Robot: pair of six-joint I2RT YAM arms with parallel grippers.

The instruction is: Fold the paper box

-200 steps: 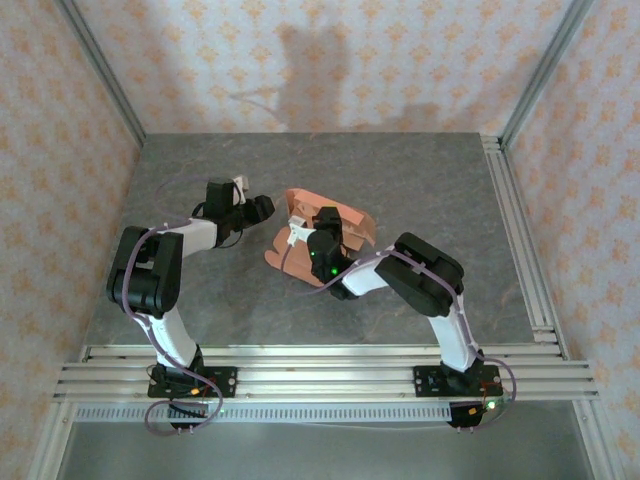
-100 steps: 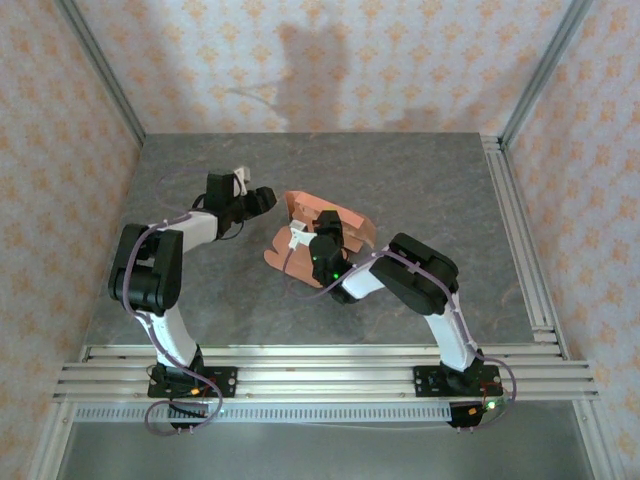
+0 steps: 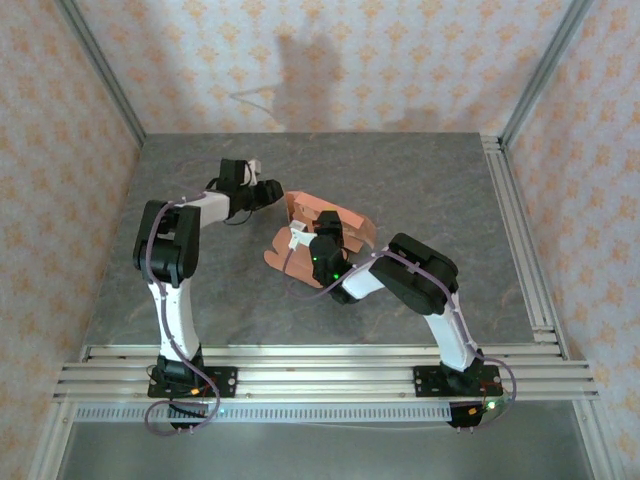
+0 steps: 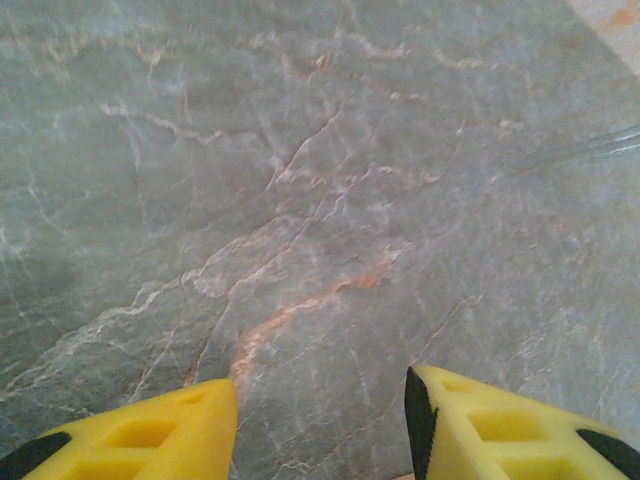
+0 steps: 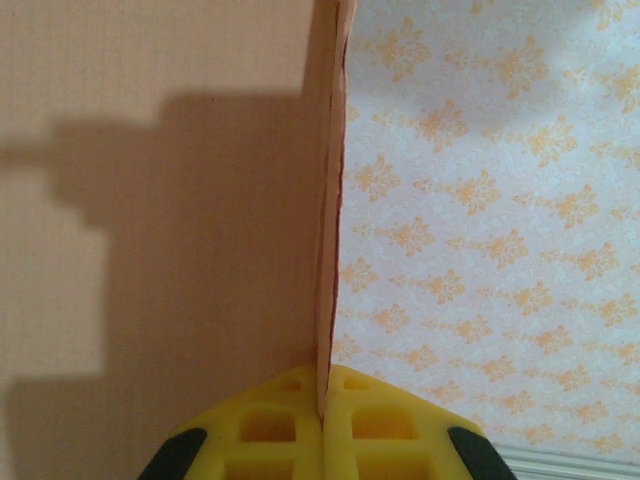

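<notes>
The paper box [image 3: 352,221] is a salmon-orange card, partly folded, lying mid-table with flaps raised. My right gripper [image 3: 328,226] reaches over it and is shut on one upright panel. In the right wrist view that panel's thin edge [image 5: 327,200] runs straight up from between the closed yellow fingers [image 5: 322,392]. My left gripper [image 3: 271,192] hovers just left of the box's far-left flap and does not touch it. In the left wrist view it [image 4: 320,400] stands open over bare grey marble, with nothing between its yellow fingers [image 4: 190,425].
The grey marble table [image 3: 430,180] has open surface behind and to the right of the box. Aluminium rails run along the right edge [image 3: 512,230] and the near edge [image 3: 320,362]. Patterned walls enclose the cell.
The left arm has stretched away and to the right, bringing its gripper close to the box's left flap, and its jaws have narrowed a little. The right gripper has kept its grip.
</notes>
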